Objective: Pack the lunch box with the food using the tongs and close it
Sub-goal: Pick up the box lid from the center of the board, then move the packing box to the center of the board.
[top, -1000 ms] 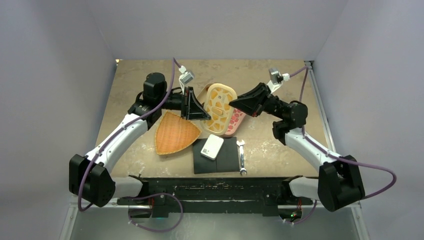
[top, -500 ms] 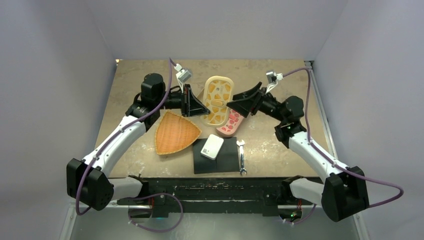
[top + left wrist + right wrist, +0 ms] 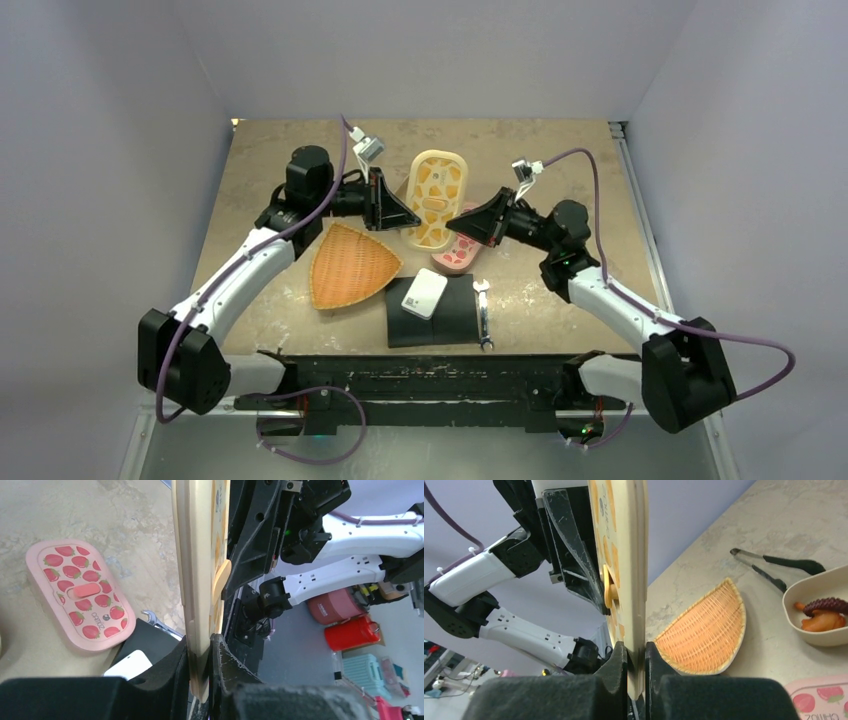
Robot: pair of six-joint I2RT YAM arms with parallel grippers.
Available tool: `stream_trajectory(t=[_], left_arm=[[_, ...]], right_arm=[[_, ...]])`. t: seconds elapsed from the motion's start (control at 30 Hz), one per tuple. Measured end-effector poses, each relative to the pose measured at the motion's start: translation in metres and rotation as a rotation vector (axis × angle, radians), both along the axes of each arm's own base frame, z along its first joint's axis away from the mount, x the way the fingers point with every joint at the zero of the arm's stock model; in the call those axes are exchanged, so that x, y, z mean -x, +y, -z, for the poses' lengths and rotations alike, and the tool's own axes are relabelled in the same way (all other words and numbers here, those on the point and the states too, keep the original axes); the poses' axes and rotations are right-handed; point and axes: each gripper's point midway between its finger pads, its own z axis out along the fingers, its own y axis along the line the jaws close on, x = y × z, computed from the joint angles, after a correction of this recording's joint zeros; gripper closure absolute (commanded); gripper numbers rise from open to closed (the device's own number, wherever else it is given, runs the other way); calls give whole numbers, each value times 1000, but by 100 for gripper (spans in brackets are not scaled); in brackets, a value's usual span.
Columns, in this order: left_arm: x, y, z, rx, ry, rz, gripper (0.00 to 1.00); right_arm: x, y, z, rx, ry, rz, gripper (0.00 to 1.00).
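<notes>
The lunch box's cream lid with orange patches [image 3: 435, 195] is held off the table between both arms. My left gripper [image 3: 405, 220] is shut on its left edge, and the lid [image 3: 200, 555] stands edge-on between the left gripper's [image 3: 200, 652] jaws. My right gripper [image 3: 470, 222] is shut on the opposite edge; the lid [image 3: 624, 540] sits clamped in the right gripper [image 3: 636, 652]. The cream lunch box base [image 3: 824, 630] lies on the table with orange and dark red food [image 3: 821, 615] in it. The dark tongs [image 3: 774, 565] lie to the left of it.
A pink strawberry-print box [image 3: 455, 252] lies below the lid, also seen as the pink box [image 3: 82, 597]. An orange woven basket [image 3: 350, 265] sits to the left. A white pad [image 3: 424, 293] rests on a black mat [image 3: 450, 322], with a silver wrench [image 3: 484, 315] beside it.
The lid has shifted a little left and farther from the bases. My right gripper let go, came in lower and closed again on the lid's edge. The left gripper tightened on it.
</notes>
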Motion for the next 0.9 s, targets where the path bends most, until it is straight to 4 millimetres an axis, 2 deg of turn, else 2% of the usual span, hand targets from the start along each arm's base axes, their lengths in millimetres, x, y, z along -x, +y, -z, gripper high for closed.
stream_trajectory(t=[0.07, 0.13, 0.27, 0.43, 0.57, 0.67, 0.8, 0.9], left_arm=[[-3, 1, 6, -10, 25, -7, 56], [-14, 2, 17, -37, 38, -42, 39], [-53, 12, 57, -143, 117, -162, 24], [-105, 32, 103, -294, 172, -349, 21], [-149, 45, 137, -403, 185, -467, 31], [-175, 51, 164, -490, 187, -508, 33], [-203, 59, 198, -601, 180, -548, 35], [-210, 68, 222, -691, 180, -574, 37]], right_arm=[[0, 0, 4, -9, 14, 3, 100], [-1, -1, 9, -14, 51, 12, 100], [-11, -7, 24, -10, 156, 111, 100], [-34, -35, 35, -2, 267, 304, 100], [-46, -55, 40, -25, 316, 390, 100], [-48, -60, 55, -23, 371, 418, 100], [-45, -61, 71, -9, 421, 422, 100], [-44, -62, 74, -6, 434, 423, 100]])
